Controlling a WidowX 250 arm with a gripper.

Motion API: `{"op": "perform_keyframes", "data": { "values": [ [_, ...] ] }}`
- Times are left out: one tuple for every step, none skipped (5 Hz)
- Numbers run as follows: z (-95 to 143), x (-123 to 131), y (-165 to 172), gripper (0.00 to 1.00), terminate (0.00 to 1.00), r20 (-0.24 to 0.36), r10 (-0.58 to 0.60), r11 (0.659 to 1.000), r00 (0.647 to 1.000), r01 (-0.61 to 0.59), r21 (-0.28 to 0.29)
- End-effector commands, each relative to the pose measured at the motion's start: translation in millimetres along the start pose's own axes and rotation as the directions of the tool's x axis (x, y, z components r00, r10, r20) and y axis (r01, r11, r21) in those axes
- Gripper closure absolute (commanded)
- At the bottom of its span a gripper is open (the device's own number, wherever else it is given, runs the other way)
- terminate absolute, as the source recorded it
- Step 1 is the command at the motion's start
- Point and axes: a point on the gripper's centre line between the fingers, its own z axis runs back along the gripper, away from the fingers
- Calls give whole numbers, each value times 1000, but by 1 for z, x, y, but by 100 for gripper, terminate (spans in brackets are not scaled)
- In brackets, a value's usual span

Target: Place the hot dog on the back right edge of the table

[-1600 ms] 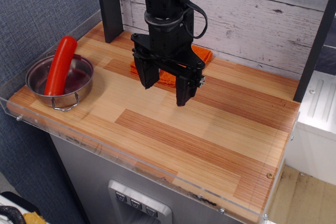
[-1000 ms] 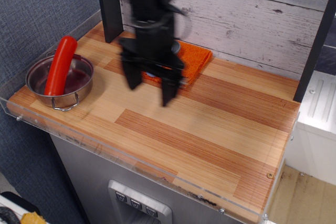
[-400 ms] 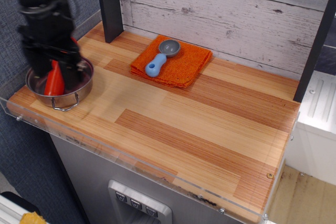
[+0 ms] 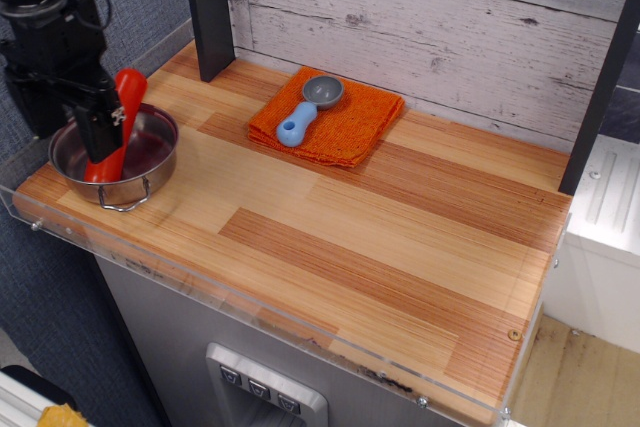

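Observation:
The hot dog (image 4: 128,95), a glossy red sausage, leans in a steel pot (image 4: 157,150) at the front left of the wooden table (image 4: 380,247), its upper end over the pot's back rim. My gripper (image 4: 72,143) is open and hangs over the pot's left half. Its right finger (image 4: 100,135) stands in front of the hot dog's middle and hides it. I cannot tell whether the fingers touch the hot dog. The back right part of the table is bare wood.
An orange cloth (image 4: 355,122) lies at the back middle with a blue-handled grey scoop (image 4: 300,117) on it. A dark post (image 4: 208,7) stands at the back left and another (image 4: 600,87) at the back right. A clear acrylic rim (image 4: 200,282) runs along the table's edges.
My gripper has swung from the table's middle over the cloth to the far left and now hangs over the pot at the hot dog. The hot dog and the pot have not moved.

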Motion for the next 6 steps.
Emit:
{"op": "perform_keyframes", "data": {
  "values": [
    [-7, 9, 13, 0, 0, 2, 55, 998, 998, -55, 41],
    [-11, 18, 7, 0, 0, 5, 58, 997, 998, -58, 55],
    [-14, 30, 0, 0, 0, 9, 56, 997, 998, -57, 60],
    [-17, 41, -4, 0, 0, 17, 52, 996, 998, -53, 67],
    [-25, 48, -11, 0, 0, 7, 40, 997, 999, -40, 66],
    [-42, 49, -18, 0, 0, -44, 27, 998, 999, -24, 64]
  ]
}}
